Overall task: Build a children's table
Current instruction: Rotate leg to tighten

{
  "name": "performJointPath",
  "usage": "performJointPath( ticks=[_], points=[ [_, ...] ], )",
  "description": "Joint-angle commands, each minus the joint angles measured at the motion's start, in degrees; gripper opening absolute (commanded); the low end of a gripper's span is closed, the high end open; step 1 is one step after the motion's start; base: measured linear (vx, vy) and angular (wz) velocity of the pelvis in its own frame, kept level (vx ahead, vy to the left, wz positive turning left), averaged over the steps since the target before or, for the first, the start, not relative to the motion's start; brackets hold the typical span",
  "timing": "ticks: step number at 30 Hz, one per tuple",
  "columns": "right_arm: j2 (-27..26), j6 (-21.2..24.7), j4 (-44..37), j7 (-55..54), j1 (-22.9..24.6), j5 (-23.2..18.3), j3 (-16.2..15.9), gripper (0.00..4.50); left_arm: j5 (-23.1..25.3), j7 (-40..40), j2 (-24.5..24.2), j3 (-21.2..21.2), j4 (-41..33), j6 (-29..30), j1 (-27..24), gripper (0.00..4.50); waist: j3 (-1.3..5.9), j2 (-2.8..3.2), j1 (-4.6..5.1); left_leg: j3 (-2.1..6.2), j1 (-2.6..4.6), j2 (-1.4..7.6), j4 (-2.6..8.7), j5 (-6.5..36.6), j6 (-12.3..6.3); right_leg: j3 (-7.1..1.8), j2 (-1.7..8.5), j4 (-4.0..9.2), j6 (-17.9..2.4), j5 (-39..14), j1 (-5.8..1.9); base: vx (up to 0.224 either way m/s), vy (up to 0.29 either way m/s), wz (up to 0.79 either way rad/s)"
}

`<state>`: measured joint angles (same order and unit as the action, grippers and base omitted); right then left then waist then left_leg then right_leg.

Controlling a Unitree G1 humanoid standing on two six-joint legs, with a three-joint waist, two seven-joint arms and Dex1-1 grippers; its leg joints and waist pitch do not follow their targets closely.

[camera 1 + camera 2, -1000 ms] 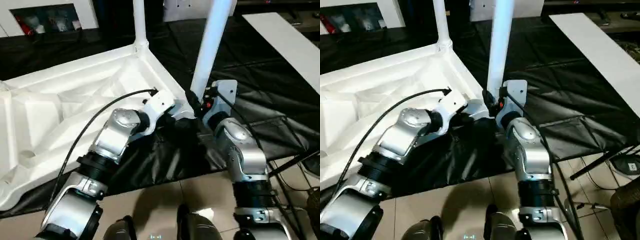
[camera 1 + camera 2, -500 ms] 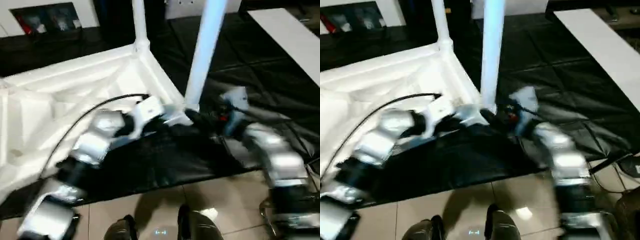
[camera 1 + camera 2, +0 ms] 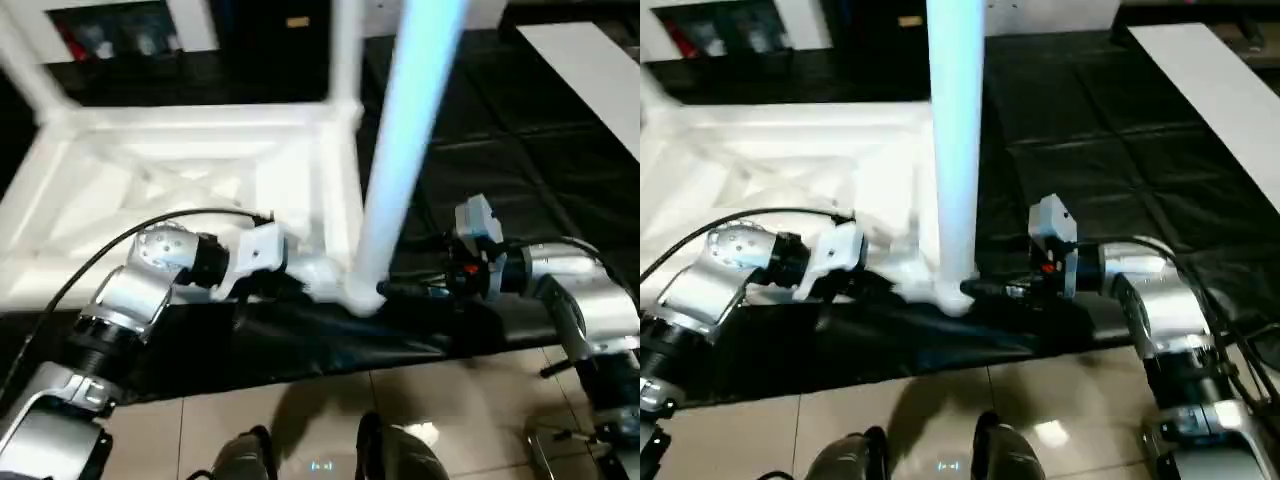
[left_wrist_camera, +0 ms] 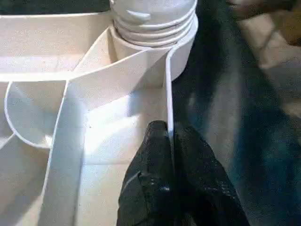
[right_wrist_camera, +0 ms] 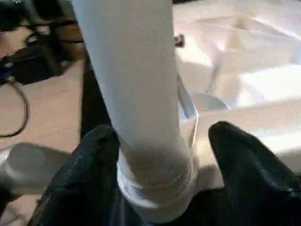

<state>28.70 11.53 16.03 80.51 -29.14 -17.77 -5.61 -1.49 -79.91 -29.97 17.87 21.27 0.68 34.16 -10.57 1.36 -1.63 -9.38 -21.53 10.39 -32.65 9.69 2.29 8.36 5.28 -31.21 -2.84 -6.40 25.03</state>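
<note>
Upside down on the black-covered desk lies the children's table, its ribbed underside facing up and its near edge close to the desk's front edge. Three white legs rise from its corner sockets in the head views: the nearest leg stands at the near right corner, another at the far right corner, and a third at the far left corner.

The left claw is pinched shut on the thin side wall of the tabletop, one black finger inside the wall and the other outside it, just short of the near right corner socket. In the left wrist view the threaded base of the nearest leg sits in that socket. The left arm reaches in from the left along the table's near edge, with a black cable arching over it.

The right claw stands wide, its two black fingers on either side of the nearest leg's base. Whether the pads press on the leg cannot be told. The right arm comes in level from the right, along the desk's front edge.

Beyond the desk, to the right, a white board runs away at an angle. Tan floor tiles show below the desk's front edge.
</note>
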Motion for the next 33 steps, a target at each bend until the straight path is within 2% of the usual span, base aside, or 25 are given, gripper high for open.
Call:
performJointPath(
  ticks=[1,6,9,11,15,20,22,24,26,27,29,30,31,32,33],
  points=[
    [0.2,-0.94,0.49,2.52,-1.13,-0.61,-1.0,3.14,0.5,-4.05,-0.52,3.04,0.75,-1.67,-0.29,0.0,5.59,-1.01,-0.05,0.54,0.58,2.76,3.06,9.2,-7.44,-3.91,3.71,2.98,-9.19,-21.77,-4.44,0.0,0.0,0.0],
    [-0.16,-0.79,1.17,6.0,-2.3,-1.1,-2.91,2.6,0.52,-5.89,-0.88,3.72,1.56,-3.39,0.52,0.0,5.78,-1.36,-0.3,0.45,0.47,2.61,3.04,8.28,-7.15,-4.19,3.76,2.7,-9.36,-20.97,-4.62,0.0,0.0,0.0],
    [-0.48,-1.51,2.13,8.06,-2.93,-1.26,-4.04,2.5,0.23,-6.37,-0.61,3.69,2.59,-4.16,1.28,0.0,5.82,-1.41,-0.37,0.35,0.48,2.57,2.96,7.73,-7.43,-4.3,3.67,2.61,-9.58,-20.33,-4.54,0.0,0.0,0.0],
    [-0.58,-1.6,2.45,8.8,-3.11,-1.27,-4.38,2.27,0.22,-6.53,-0.53,3.66,3.01,-4.45,1.49,0.0,5.9,-1.41,-0.52,0.31,0.54,2.53,2.92,7.49,-7.45,-4.36,3.69,2.54,-9.83,-20.12,-4.56,0.0,0.0,0.0],
    [-0.72,-1.49,2.76,9.98,-3.29,-1.4,-4.81,1.99,0.27,-6.76,-0.38,3.5,3.92,-5.15,1.78,0.0,5.91,-1.51,-0.66,0.31,0.51,2.44,2.91,7.33,-7.45,-4.35,3.63,2.66,-9.29,-21.14,-4.58,0.0,0.0,0.0],
    [-0.51,0.35,0.88,10.1,-2.07,-2.56,-4.88,1.89,-0.28,-6.06,-0.16,2.85,4.39,-4.47,1.82,0.0,5.88,-1.65,-0.76,0.3,0.43,2.4,2.9,7.05,-7.4,-4.4,3.6,2.53,-9.13,-21.18,-4.64,0.0,0.0,0.0],
    [-1.35,4.1,-1.56,5.95,-0.38,-3.42,-3.8,1.88,-0.55,-2.03,1.02,1.47,3.17,-1.14,1.62,0.0,5.82,-1.65,-0.82,0.3,0.59,2.54,2.98,6.42,-7.48,-4.51,3.47,2.52,-9.28,-20.74,-4.54,0.0,0.0,0.0],
    [-2.6,6.36,-3.24,1.5,0.72,-3.26,-3.17,1.88,0.67,1.85,1.87,0.97,2.46,1.52,1.8,0.0,5.63,-1.69,-0.92,0.31,0.54,2.38,3.0,7.32,-7.21,-4.46,3.47,2.78,-8.67,-22.63,-4.5,0.0,0.0,0.0],
    [-4.88,8.73,-5.03,-4.57,1.77,-2.73,-2.26,1.88,1.11,5.98,3.53,0.12,1.1,5.7,1.98,0.0,5.39,-1.93,-0.77,0.35,0.47,2.17,3.11,8.28,-6.09,-4.42,3.54,3.17,-7.43,-26.01,-4.52,0.0,0.0,0.0],
    [-5.68,9.5,-5.51,-6.66,2.04,-2.46,-1.95,1.88,0.97,7.16,4.17,-0.23,0.58,7.04,2.01,0.0,5.11,-1.88,-0.72,0.32,0.83,2.06,3.16,9.47,-5.05,-4.44,3.62,3.82,-6.14,-29.6,-4.18,0.0,0.0,0.0],
    [-8.41,11.69,-7.57,-12.91,3.12,-1.76,-1.21,1.88,0.44,10.88,6.38,-1.21,-1.89,12.11,1.96,0.0,4.9,-1.95,-0.22,0.6,0.82,1.31,3.08,10.8,-3.16,-3.92,3.73,4.69,-3.16,-35.55,-4.33,0.0,0.0,0.0],
    [-8.41,11.69,-7.57,-12.91,3.12,-1.76,-1.21,1.88,0.44,10.88,6.38,-1.21,-1.89,12.11,1.96,0.0,4.8,-2.18,0.16,0.65,0.42,1.2,3.16,10.82,-2.98,-3.8,3.61,4.72,-2.42,-36.27,-4.58,0.0,0.0,0.0],
    [-12.8,13.24,-9.43,-21.68,4.25,0.34,-0.66,1.88,1.1,16.53,9.94,-1.71,-4.47,16.94,1.96,0.0,4.63,-1.77,0.49,0.76,0.55,1.3,3.2,11.45,-2.71,-3.68,3.54,5.06,-1.46,-37.15,-4.33,0.0,0.0,0.0],
    [-15.25,13.7,-10.36,-26.44,4.77,1.69,-0.51,1.88,1.57,19.77,12.04,-2.01,-5.46,19.33,2.06,0.0,4.72,-1.82,1.13,0.79,0.64,1.41,3.2,11.42,-2.34,-3.66,3.53,5.14,-1.45,-36.44,-4.14,0.0,0.0,0.0],
    [-15.25,13.7,-10.36,-26.44,4.77,1.69,-0.51,1.88,1.57,19.77,12.04,-2.01,-5.46,19.33,2.06,0.0,4.8,-1.78,1.37,0.84,0.55,1.33,3.15,11.51,-2.32,-3.53,3.54,5.19,-1.43,-36.26,-4.19,0.0,0.0,0.0]
  ],
)
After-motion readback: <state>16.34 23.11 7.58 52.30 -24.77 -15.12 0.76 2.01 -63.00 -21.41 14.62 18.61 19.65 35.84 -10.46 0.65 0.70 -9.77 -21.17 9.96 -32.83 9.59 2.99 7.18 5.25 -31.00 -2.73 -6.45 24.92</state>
